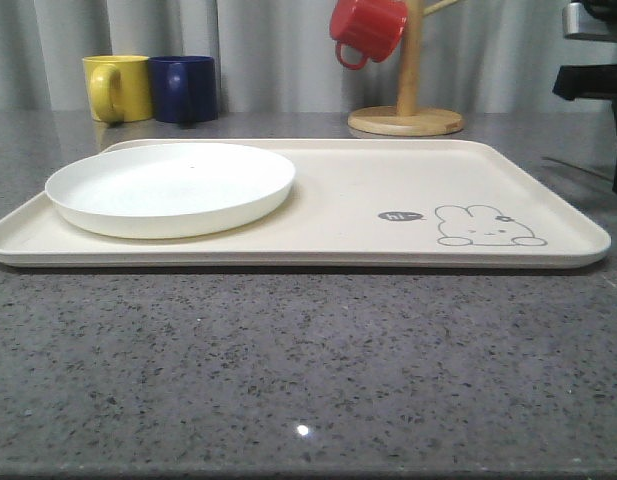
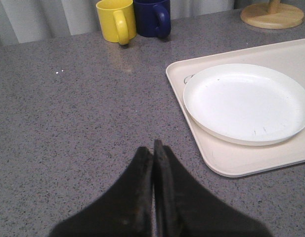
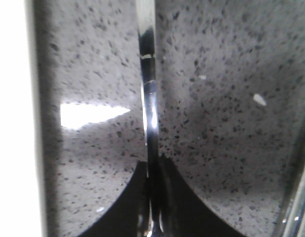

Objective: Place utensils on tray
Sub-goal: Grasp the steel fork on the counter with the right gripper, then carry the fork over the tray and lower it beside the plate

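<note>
Our right claw (image 3: 153, 217) pinches what looks like a utensil (image 3: 148, 94) handle above the desk (image 3: 221, 108); our left claw (image 2: 153, 148) is closed, empty.

Overall light: bright and even, coming from overhead.
Glare: a pinpoint glint sat on the speckled countertop (image 1: 303, 430); a white wedge of reflection flared in the right wrist view.
Shadows: a thin dark band ran under the tray (image 1: 548, 180).
Focus: the metal utensil handle (image 3: 148, 98) was blurred close-up; the white plate (image 2: 246, 101) was slightly overexposed.
</note>
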`<move>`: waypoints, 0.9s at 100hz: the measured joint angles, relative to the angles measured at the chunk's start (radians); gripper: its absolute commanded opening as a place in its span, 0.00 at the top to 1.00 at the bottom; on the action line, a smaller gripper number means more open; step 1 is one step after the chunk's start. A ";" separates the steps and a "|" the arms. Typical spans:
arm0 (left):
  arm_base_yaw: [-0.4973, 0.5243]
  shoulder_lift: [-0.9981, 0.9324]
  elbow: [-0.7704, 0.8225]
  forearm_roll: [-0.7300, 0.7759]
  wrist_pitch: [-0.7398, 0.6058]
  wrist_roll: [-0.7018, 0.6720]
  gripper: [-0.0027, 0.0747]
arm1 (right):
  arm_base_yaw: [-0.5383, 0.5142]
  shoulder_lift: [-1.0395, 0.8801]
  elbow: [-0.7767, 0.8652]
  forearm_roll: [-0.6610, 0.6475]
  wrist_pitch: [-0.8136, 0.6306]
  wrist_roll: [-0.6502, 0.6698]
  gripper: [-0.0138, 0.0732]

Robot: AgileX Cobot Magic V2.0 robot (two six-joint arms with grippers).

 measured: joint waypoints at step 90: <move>0.000 0.000 0.000 0.000 0.002 0.000 0.99 | 0.457 0.247 -0.399 0.041 0.058 0.438 0.91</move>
